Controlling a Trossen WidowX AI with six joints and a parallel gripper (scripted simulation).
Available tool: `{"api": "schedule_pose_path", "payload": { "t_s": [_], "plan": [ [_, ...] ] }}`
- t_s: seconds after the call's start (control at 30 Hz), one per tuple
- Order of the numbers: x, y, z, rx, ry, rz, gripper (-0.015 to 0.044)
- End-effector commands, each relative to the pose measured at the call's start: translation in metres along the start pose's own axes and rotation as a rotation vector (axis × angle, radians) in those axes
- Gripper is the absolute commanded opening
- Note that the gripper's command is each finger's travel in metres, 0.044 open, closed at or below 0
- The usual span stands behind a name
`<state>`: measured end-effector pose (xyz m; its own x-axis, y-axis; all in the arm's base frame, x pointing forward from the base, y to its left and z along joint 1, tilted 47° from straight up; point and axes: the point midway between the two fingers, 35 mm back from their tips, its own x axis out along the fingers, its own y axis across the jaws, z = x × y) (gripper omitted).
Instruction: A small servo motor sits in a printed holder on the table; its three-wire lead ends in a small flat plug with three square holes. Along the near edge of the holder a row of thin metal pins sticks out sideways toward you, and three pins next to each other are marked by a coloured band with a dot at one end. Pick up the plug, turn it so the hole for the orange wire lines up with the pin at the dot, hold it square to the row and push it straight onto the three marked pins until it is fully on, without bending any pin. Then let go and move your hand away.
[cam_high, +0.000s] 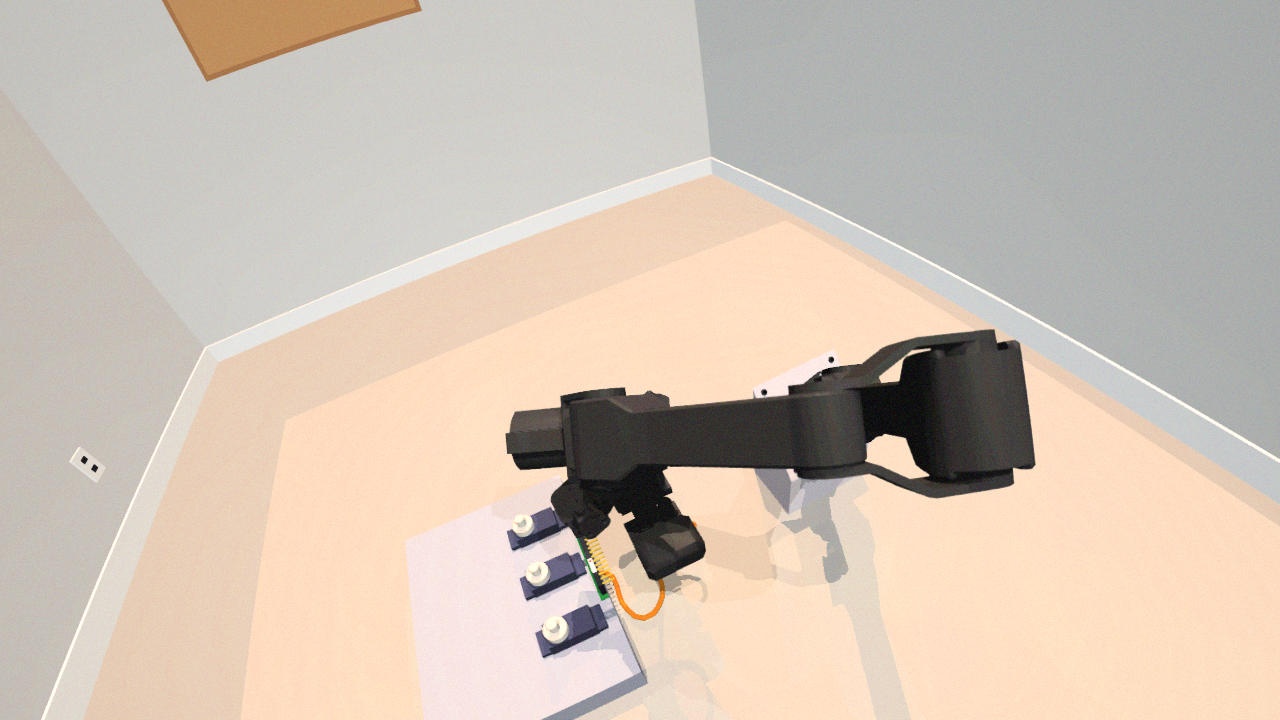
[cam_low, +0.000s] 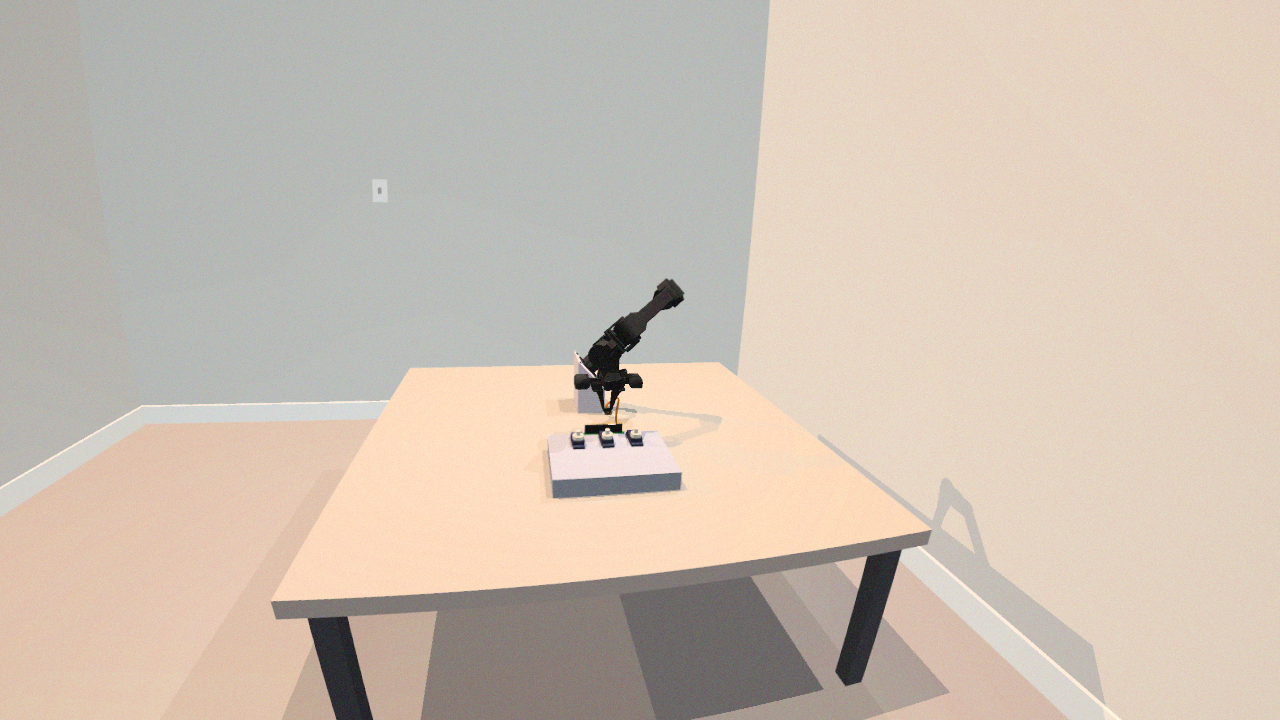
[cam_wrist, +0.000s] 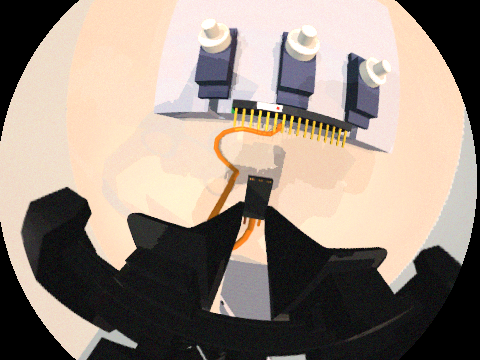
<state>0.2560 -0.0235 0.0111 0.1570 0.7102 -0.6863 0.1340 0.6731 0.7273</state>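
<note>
My gripper (cam_wrist: 255, 208) (cam_low: 607, 410) is shut on the small black plug (cam_wrist: 258, 195), near its wire end. The plug points toward the pin row, with small marks on its far end; its holes are not clear. The row of gold pins (cam_wrist: 291, 125) (cam_high: 597, 557) is separated from the plug by a gap in the wrist view. A white band (cam_wrist: 266, 106) with a red dot (cam_wrist: 278, 108) at its right end marks pins left of the row's middle. The orange lead (cam_wrist: 216, 145) (cam_high: 641, 616) (cam_low: 616, 415) loops left of the plug. The fingertips are hidden in the top view.
The pale holder (cam_high: 474, 626) (cam_low: 615, 484) (cam_wrist: 176, 92) carries three dark servos with white hubs, such as the middle servo (cam_wrist: 297, 72) (cam_high: 552, 574). The lead passes close in front of the pins. The arm's pale stand (cam_low: 588, 394) is behind the gripper.
</note>
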Motion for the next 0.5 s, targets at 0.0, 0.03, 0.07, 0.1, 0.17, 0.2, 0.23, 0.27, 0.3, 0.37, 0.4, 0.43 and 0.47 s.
{"api": "schedule_pose_path", "payload": {
  "t_s": [0.0, 0.03, 0.07, 0.1, 0.17, 0.2, 0.23, 0.27, 0.3, 0.37, 0.4, 0.43, 0.47],
  "plan": [
    [0.014, 0.001, -0.003, -0.003, 0.004, 0.006, 0.0000],
    [0.014, 0.001, -0.003, -0.003, 0.004, 0.006, 0.0000],
    [0.014, 0.001, -0.003, -0.003, 0.004, 0.006, 0.0000],
    [0.014, 0.001, -0.003, -0.003, 0.004, 0.006, 0.0000],
    [0.014, 0.001, 0.001, -0.003, 0.003, 0.006, 0.0000],
    [0.013, 0.001, 0.003, -0.003, 0.003, 0.006, 0.0000],
    [0.013, 0.001, 0.006, -0.003, 0.003, 0.006, 0.0000],
    [0.013, 0.001, 0.009, -0.004, 0.003, 0.006, 0.0000],
    [0.013, 0.001, 0.013, -0.004, 0.003, 0.006, 0.0000],
    [0.012, 0.001, 0.021, -0.004, 0.003, 0.006, 0.0000],
    [0.012, 0.001, 0.025, -0.004, 0.003, 0.006, 0.0000],
    [0.011, 0.001, 0.028, -0.004, 0.003, 0.006, 0.0000],
    [0.011, 0.001, 0.029, -0.004, 0.003, 0.006, 0.0000]
  ]
}}
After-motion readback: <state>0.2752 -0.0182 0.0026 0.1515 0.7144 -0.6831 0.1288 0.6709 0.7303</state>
